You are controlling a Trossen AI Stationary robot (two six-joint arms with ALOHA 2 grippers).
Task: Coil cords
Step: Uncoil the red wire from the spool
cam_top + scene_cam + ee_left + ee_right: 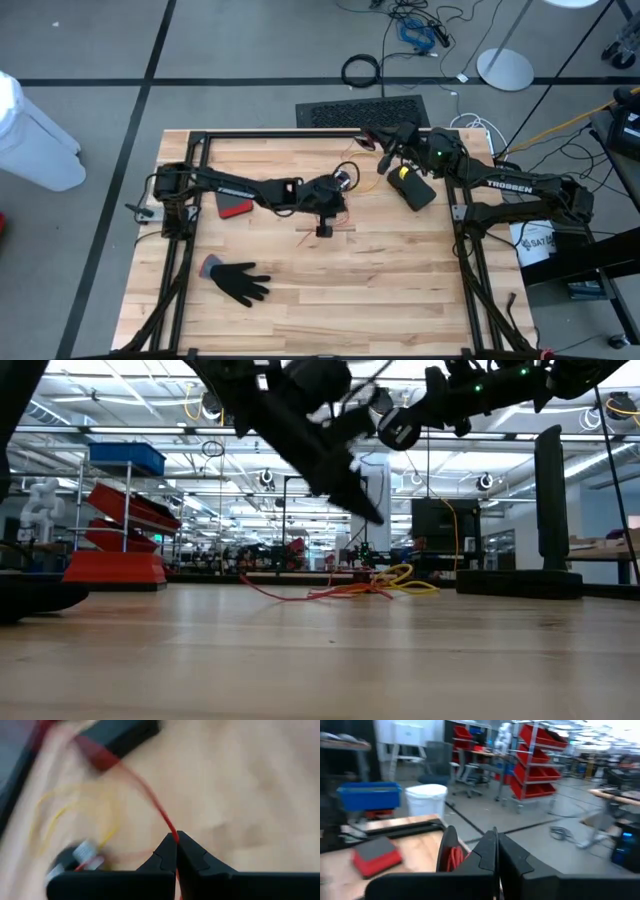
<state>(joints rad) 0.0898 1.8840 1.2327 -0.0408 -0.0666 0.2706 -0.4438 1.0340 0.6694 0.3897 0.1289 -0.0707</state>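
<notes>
From above, we see the left arm reaching from the left side across the wooden table (300, 270) to its middle, where the left gripper (324, 226) points down and to the right. Its fingers are together, and a thin red-orange cord (330, 229) lies on the wood just under them. The right arm comes from the right side and bends toward the far edge; the right gripper (383, 139) is there, near the far rail, with its fingers also together. A yellow-orange cord (381, 163) runs on the table just beside it. A black glove (238, 281) lies near the left front part of the table, well apart from both grippers, and a red block (234, 206) lies under the left arm. A black box with a yellow mark (411, 186) lies under the right arm.

In the low view, both arms hang above the table and the cords (375, 584), yellow and red-orange, lie in a loose heap on the far part of the wood. Nothing stands between the heap and the camera.

In the left wrist view, the left gripper (176, 841) is pressed shut on the red-orange cord (150, 796), which leaves the fingertips and goes away across the wood. A loose yellow loop (75, 815) lies beside it, blurred.

In the right wrist view, the right gripper (496, 838) is closed. A small red coil (454, 858) shows just beside its fingers; we cannot tell if they touch it. The red block (376, 855) lies farther on the table.
</notes>
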